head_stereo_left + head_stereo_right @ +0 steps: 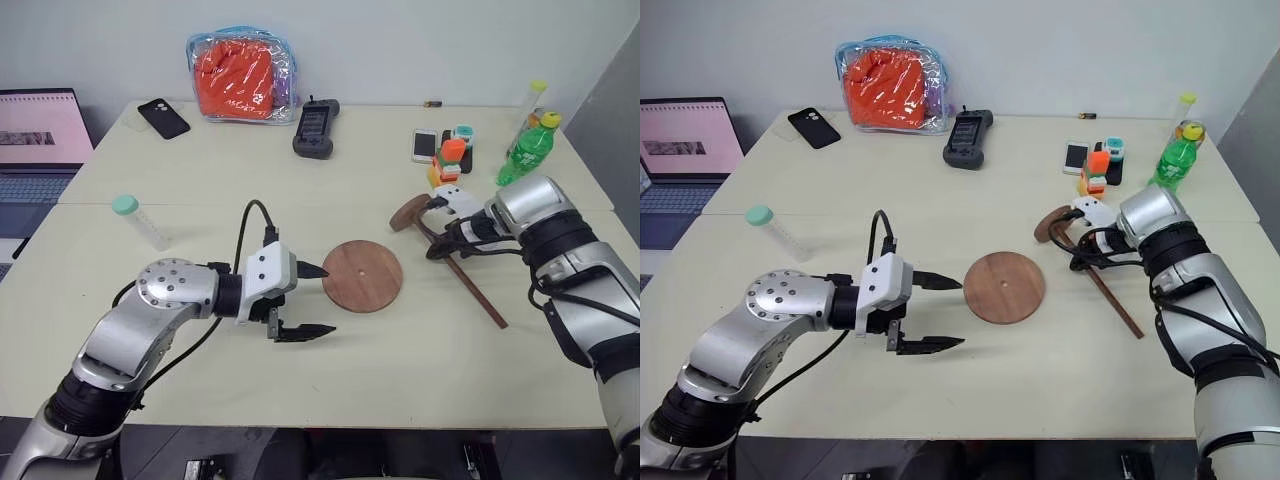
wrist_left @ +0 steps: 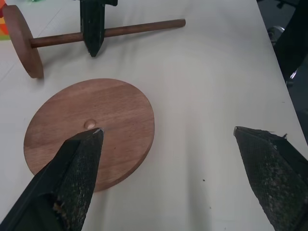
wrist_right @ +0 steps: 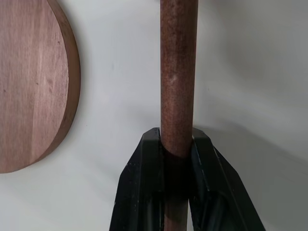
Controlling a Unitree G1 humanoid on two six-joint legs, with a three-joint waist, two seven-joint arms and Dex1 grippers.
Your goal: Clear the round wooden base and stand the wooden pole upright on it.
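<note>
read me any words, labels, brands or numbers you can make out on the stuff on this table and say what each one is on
None can be read.
Green bottle: its label is too small to read.
Laptop: the screen content is blurred.
Black handheld device: its screen and markings are too small to read.
Round wooden base and wooden pole: no markings.

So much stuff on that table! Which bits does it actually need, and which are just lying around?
Needed:
round wooden base
wooden pole, clamped in the right pincer

Lying about:
capped tube
black phone
orange bag
handheld controller
green bottle
laptop
</note>
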